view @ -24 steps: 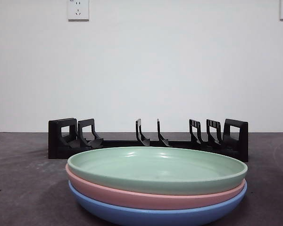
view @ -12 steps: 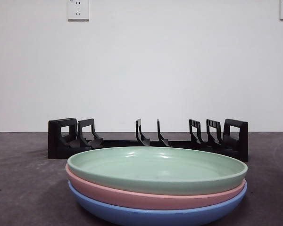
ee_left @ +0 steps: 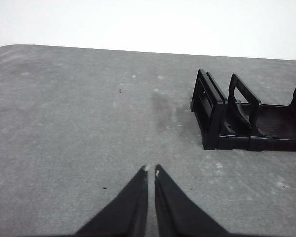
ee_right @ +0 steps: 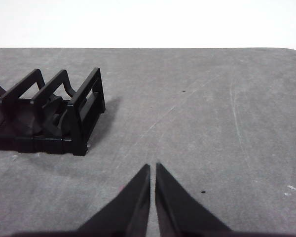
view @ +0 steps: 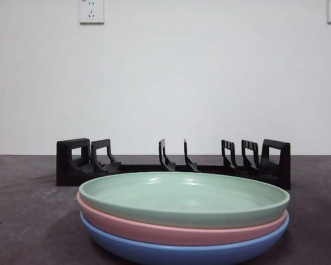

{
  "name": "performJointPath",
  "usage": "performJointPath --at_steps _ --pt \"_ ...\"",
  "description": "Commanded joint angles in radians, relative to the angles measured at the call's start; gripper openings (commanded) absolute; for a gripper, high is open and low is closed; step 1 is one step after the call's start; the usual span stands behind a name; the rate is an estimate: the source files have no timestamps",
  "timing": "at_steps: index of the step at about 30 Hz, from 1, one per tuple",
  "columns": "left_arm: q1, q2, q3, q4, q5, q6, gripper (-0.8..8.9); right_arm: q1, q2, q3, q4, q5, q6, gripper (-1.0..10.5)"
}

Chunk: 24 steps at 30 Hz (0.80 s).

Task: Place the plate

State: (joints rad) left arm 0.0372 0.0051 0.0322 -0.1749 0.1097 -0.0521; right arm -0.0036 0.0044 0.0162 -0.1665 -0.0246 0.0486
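Three plates are stacked close to the front camera: a green plate (view: 183,200) on top, a pink plate (view: 171,231) under it and a blue plate (view: 182,252) at the bottom. Behind the stack a black slotted plate rack (view: 174,163) lies across the table with nothing in it. My left gripper (ee_left: 151,171) is shut and holds nothing, hovering over bare table beside one end of the rack (ee_left: 246,118). My right gripper (ee_right: 153,168) is shut and holds nothing, over bare table beside the other end of the rack (ee_right: 49,116). Neither arm shows in the front view.
The grey table (view: 27,221) runs back to a white wall with two power sockets (view: 91,11). The table's rounded far corners show in both wrist views.
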Motion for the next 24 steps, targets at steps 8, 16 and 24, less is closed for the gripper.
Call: performJointPath --at_steps 8,16,24 --pt "0.002 -0.002 -0.02 -0.006 -0.002 -0.005 0.22 0.0 -0.001 -0.005 0.013 0.0 0.003 0.2" --pt "0.002 -0.002 -0.02 -0.006 -0.002 -0.005 0.22 0.0 -0.001 -0.005 0.013 -0.001 0.003 0.2" --pt "0.002 -0.002 -0.02 -0.006 -0.002 -0.005 0.22 -0.022 -0.001 -0.005 0.013 -0.001 0.003 0.2"
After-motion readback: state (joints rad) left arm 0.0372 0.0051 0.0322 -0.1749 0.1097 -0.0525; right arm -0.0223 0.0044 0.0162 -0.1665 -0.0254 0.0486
